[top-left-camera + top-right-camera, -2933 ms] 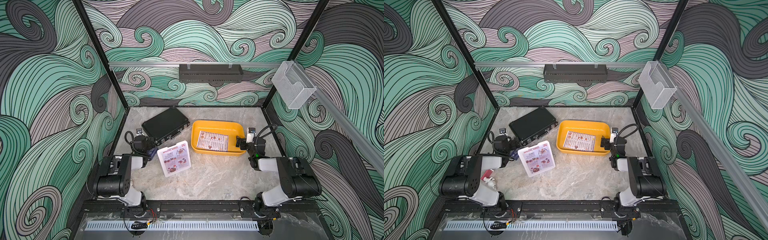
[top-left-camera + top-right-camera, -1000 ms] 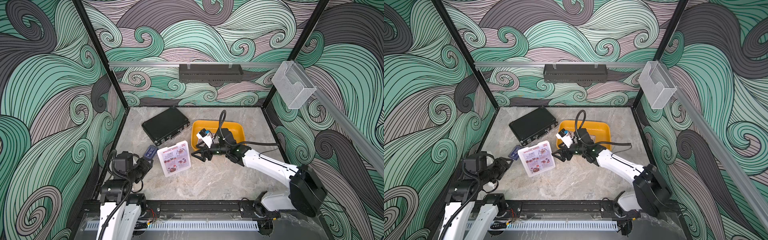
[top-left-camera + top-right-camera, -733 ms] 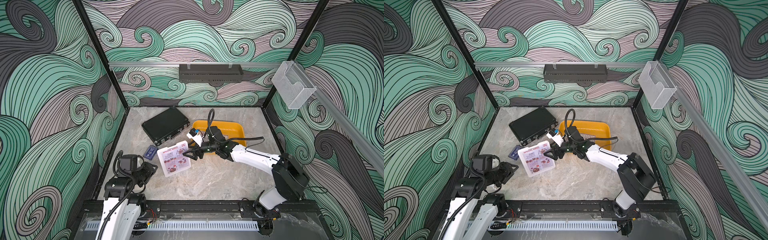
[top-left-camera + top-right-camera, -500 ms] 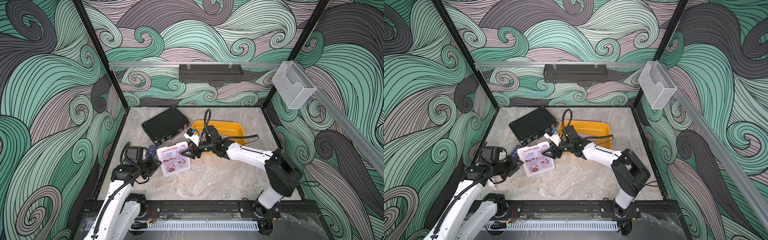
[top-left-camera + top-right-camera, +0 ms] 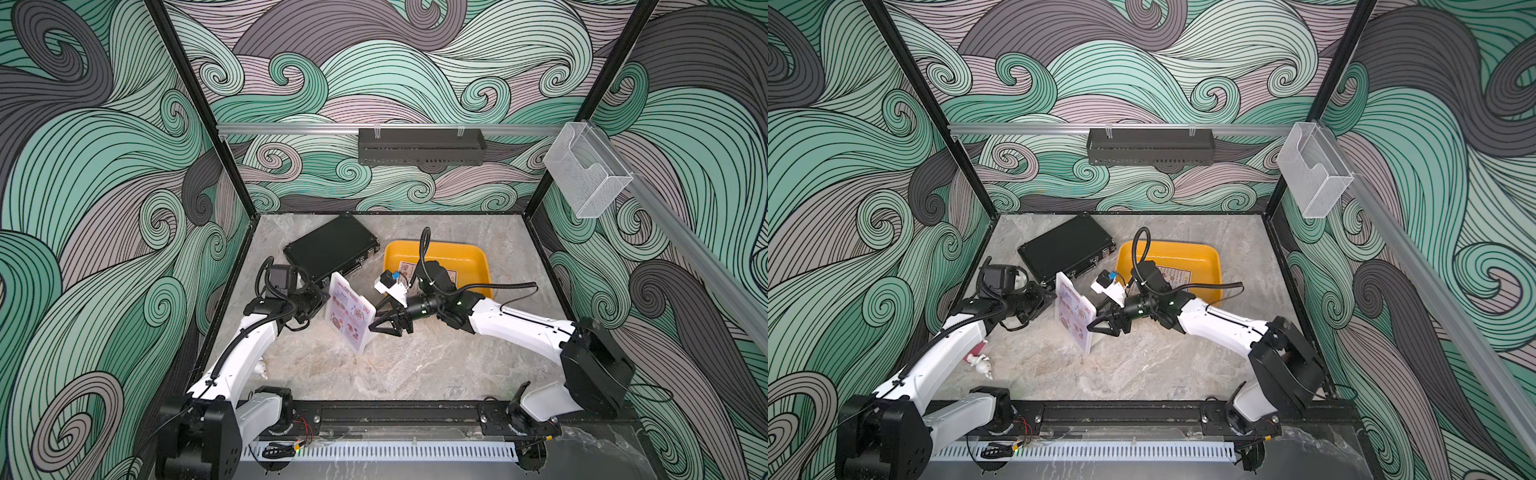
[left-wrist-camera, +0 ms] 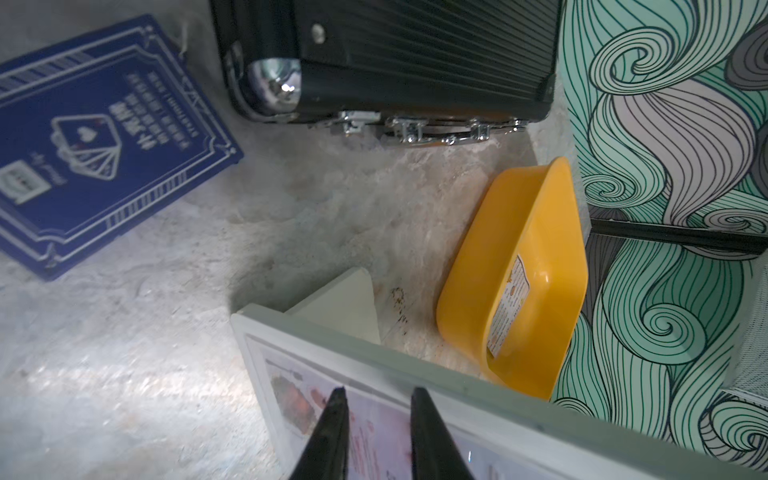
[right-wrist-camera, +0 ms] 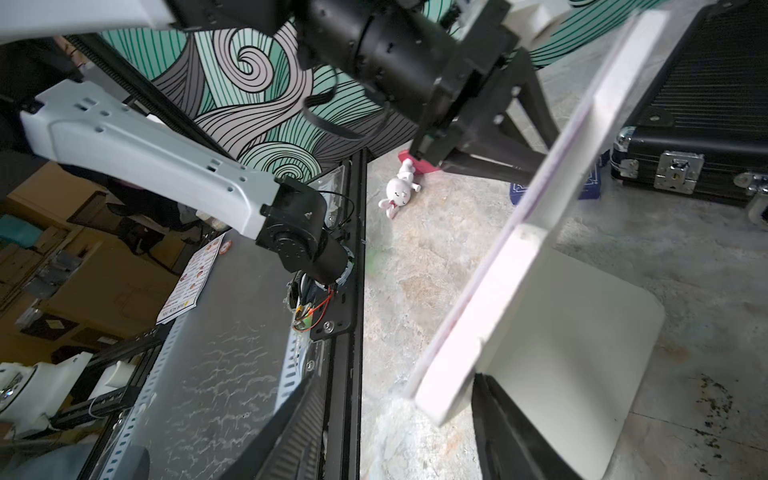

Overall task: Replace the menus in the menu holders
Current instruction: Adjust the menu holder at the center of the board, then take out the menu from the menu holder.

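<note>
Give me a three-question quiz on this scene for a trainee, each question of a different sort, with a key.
1. True or false: the black case stands open.
2. What lies in the yellow tray? A) toy rabbit B) a menu C) blue card
3. Fill in: the ___ gripper's fingers sit either side of an edge of the menu holder.
Key: 1 false; 2 B; 3 right gripper.

The menu holder [image 7: 561, 332] looks smooth matt white, the yellow tray [image 6: 498, 232] glossy plastic.
</note>
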You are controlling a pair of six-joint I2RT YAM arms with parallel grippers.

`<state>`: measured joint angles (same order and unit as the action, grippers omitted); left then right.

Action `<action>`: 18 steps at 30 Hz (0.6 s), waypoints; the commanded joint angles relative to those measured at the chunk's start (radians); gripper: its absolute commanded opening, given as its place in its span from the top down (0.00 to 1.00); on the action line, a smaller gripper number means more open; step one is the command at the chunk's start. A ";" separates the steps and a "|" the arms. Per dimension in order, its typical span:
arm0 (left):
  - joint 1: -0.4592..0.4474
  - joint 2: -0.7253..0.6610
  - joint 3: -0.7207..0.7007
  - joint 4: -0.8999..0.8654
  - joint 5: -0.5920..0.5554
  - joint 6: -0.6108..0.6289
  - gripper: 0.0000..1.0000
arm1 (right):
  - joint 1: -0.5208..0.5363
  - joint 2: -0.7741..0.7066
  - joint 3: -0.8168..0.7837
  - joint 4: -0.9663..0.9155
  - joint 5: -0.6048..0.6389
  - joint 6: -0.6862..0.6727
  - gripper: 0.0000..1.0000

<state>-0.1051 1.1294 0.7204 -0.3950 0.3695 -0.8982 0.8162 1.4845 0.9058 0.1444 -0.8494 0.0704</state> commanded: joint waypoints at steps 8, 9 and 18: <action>-0.051 0.130 0.098 0.050 0.098 0.127 0.64 | 0.027 -0.089 0.004 -0.136 0.051 0.035 0.29; -0.051 0.123 0.100 0.038 0.093 0.137 0.64 | 0.027 -0.109 0.028 -0.207 0.095 0.028 0.29; -0.114 -0.013 0.130 -0.054 -0.075 0.145 0.65 | 0.037 -0.093 0.360 -0.687 0.413 0.316 0.41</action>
<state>-0.1875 1.1572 0.8005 -0.3977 0.3687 -0.7685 0.8440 1.3724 1.1942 -0.3740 -0.5461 0.2409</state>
